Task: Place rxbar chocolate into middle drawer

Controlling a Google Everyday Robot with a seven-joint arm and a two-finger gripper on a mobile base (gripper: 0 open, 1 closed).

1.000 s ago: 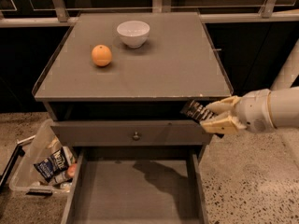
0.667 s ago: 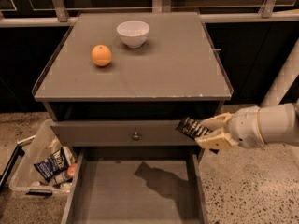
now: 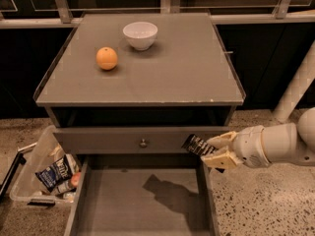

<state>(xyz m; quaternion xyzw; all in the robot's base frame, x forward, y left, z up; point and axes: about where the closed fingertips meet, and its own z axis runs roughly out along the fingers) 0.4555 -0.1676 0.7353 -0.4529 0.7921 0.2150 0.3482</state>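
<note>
1. Fingers of the gripper are closed on the rxbar chocolate, one tan pad above the bar's right end and the other below it.
2. The gripper sits at the right side of the cabinet, level with the grey drawer front, on the end of a white arm that reaches in from the right edge of the view.
3. The rxbar chocolate, in a black wrapper with white lettering, juts out to the left of the pads and is tilted, its free end overlapping the right end of the drawer front in this view.
4. The bar hangs above the rear right corner of the middle drawer, held in the air and not lying on the drawer floor.
5. The middle drawer is pulled out toward the camera; its flat grey floor carries a dark shadow right of centre.
6. A small round metal knob sits at the centre of the drawer front, which is above the open drawer.
7. On the grey cabinet top a white bowl stands near the back and an orange lies just to its front left, apart from it.
8. Left of the cabinet, a clear plastic bin on the speckled floor holds a blue-and-white snack bag and other small packets.
9. A white pole leans at the right, behind the arm.
</note>
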